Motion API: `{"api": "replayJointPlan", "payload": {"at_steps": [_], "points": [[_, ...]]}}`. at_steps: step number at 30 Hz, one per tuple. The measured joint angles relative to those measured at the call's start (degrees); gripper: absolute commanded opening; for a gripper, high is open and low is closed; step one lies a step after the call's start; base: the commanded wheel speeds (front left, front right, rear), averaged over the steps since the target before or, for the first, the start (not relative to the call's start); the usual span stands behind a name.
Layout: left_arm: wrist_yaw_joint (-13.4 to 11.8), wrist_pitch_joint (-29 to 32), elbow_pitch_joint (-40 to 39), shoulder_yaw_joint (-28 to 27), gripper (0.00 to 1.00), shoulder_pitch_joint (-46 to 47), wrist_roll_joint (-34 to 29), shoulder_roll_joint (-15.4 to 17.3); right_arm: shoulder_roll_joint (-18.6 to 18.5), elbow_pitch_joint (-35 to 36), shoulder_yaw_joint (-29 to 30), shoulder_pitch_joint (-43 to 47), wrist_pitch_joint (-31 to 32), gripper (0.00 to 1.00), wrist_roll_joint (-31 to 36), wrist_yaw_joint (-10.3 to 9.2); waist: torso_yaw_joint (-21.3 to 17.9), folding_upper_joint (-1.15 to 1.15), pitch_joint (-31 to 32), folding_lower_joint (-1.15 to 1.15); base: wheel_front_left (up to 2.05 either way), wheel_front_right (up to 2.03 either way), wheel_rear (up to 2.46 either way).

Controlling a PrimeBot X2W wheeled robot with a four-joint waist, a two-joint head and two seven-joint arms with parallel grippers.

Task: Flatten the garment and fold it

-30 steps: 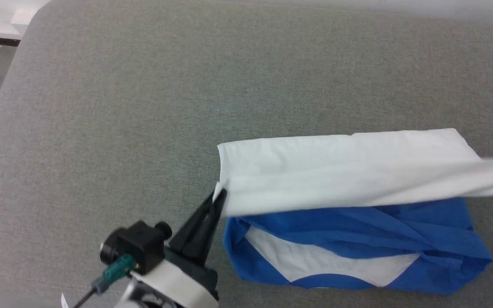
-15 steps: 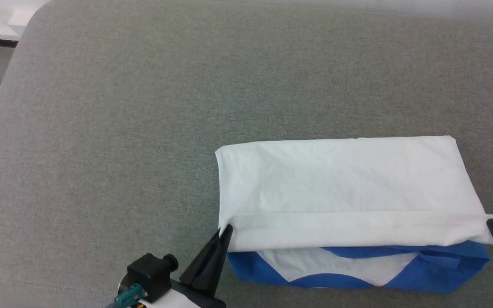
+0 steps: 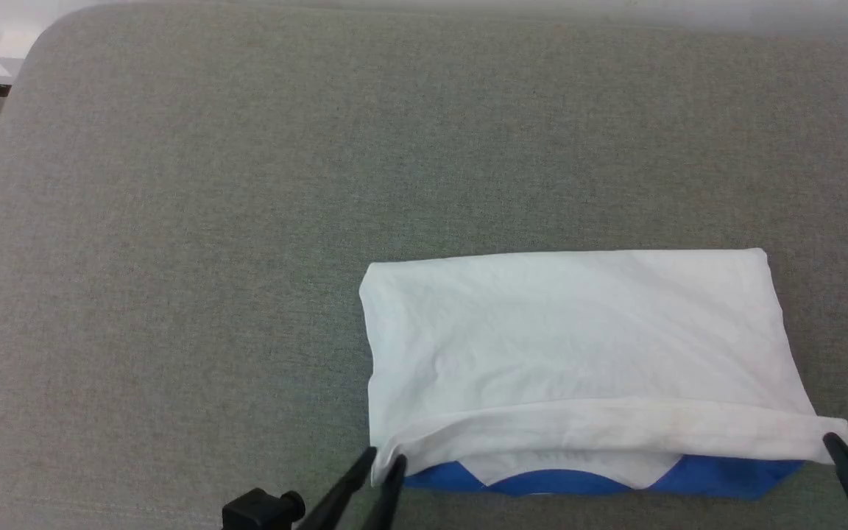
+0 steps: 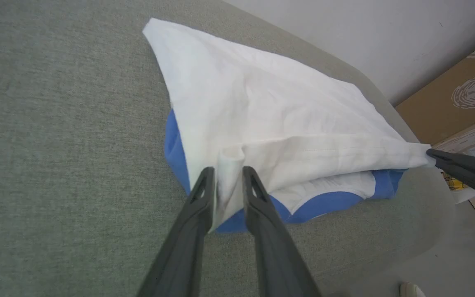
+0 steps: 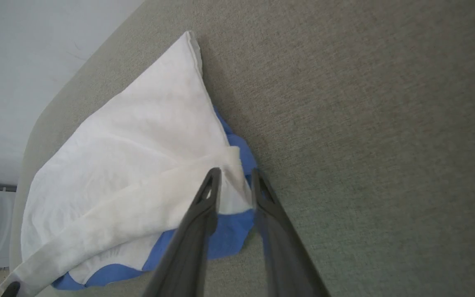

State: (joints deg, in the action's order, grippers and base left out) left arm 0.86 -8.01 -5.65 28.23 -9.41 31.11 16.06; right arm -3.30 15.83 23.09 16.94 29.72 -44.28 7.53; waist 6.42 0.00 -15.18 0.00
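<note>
Garment (image 3: pixel 578 331) lies on the near right part of the grey fabric-covered worktop (image 3: pixel 210 221). Its white body is doubled over toward the robot, so that a thin band of blue trim (image 3: pixel 726 475) shows along the near edge.

The left end effector (image 4: pixel 226 171) is at the near left corner of the turned-over hem (image 3: pixel 615 427), and the right end effector (image 5: pixel 235 175) is at the near right corner. On each, the 2 fingers stand only narrowly apart with the hem corner between them. I cannot tell whether the cloth is pinched or already slack in the gap.

The step in hand looks like setting this fold down and letting go. To do it well:

- Bring both corners right down onto the lower layer before the jaws widen, because thin cloth dropped from any height will curl back.
- Keep the hem gently taut between the 2 corners, so the raised, rolled ridge along it lies flat.
- Line the hem up with the blue edge underneath, square on both sides.
- Open both end effectors together, then draw them back low and straight along their own fingers, so that neither corner drags out with them.

If the ridge remains, a light smoothing pass across the white panel would probably help.
</note>
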Motion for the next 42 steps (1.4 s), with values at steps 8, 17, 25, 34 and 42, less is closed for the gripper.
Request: {"api": "replayJointPlan", "payload": {"at_steps": [8,17,25,34,42], "points": [[-0.67,-0.63,0.05,-0.82,1.0,-0.1,0.56,0.24,-0.88,0.36,0.24,0.32,-0.01,1.0,-0.64,0.0,0.01,0.0,0.82,0.0,0.0,0.0,0.0],[-6.51,-6.14,-10.88,-10.95,1.0,-0.96,-0.16,-0.86,-3.1,4.05,4.34,-1.53,0.79,1.0,-0.47,0.0,0.73,0.0,2.55,0.0,0.0,0.0,0.0],[-9.51,-6.64,-13.16,-11.59,1.0,0.47,-5.79,-3.42,-6.82,-0.27,0.07,-9.57,7.17,1.0,7.81,0.0,1.49,0.0,1.04,0.0,0.0,0.0,0.0],[-9.01,-6.65,-10.29,-8.57,1.0,2.98,-7.02,-5.53,-11.35,-9.27,-4.38,-14.56,13.7,1.0,10.99,0.0,4.2,0.0,-1.55,0.01,0.0,0.0,0.0],[-8.46,-6.65,-9.09,-7.97,1.0,4.06,-7.01,-6.86,-15.57,-9.68,-6.89,-15.47,19.34,1.0,7.99,0.0,6.7,0.0,-3.99,0.0,0.0,0.0,0.0]]}}
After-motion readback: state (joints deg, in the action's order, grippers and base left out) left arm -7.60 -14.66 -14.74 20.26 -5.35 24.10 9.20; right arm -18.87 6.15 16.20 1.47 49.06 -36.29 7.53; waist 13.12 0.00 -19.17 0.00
